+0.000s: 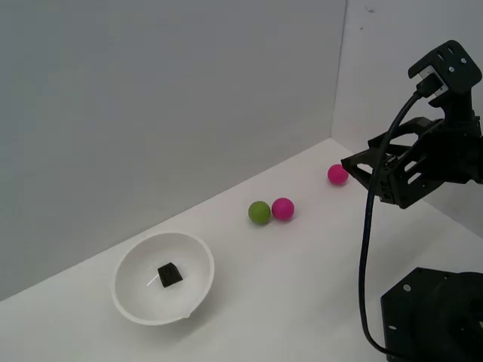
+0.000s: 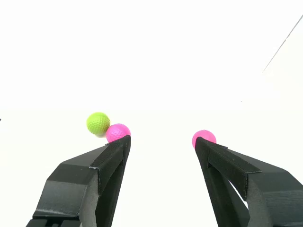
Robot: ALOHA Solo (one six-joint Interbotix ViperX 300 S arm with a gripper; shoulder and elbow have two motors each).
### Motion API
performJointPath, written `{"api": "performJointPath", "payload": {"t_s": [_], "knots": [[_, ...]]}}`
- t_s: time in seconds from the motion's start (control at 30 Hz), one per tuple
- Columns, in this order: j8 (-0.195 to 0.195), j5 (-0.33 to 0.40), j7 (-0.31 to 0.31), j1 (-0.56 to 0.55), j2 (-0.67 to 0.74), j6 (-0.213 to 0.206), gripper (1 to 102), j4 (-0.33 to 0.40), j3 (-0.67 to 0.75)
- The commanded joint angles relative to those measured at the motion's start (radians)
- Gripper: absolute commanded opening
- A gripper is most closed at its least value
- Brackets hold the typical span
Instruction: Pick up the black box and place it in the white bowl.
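End effector (image 2: 161, 142) spread apart, empty; black box (image 1: 169, 274) sits inside white bowl (image 1: 128, 298).

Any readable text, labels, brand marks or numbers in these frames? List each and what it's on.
None readable in either view.
The white bowl, black box, green ball and two pink balls are plain.
The hand and arm show no markings.
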Motion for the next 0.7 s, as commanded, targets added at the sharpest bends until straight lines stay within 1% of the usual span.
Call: {"api": "performJointPath", "payload": {"t_s": [0.0, 0.3, 0.47, 0.67], "knots": [[0.018, -0.011, -0.002, 0.003, 0.005, -0.002, 73, -0.006, 0.008], [0.018, -0.009, -0.002, 0.003, 0.018, -0.002, 72, -0.005, 0.023], [0.018, -0.008, 0.0, 0.003, 0.029, -0.003, 69, -0.005, 0.034], [0.018, -0.006, 0.002, 0.003, 0.043, -0.002, 69, -0.003, 0.046]]}}
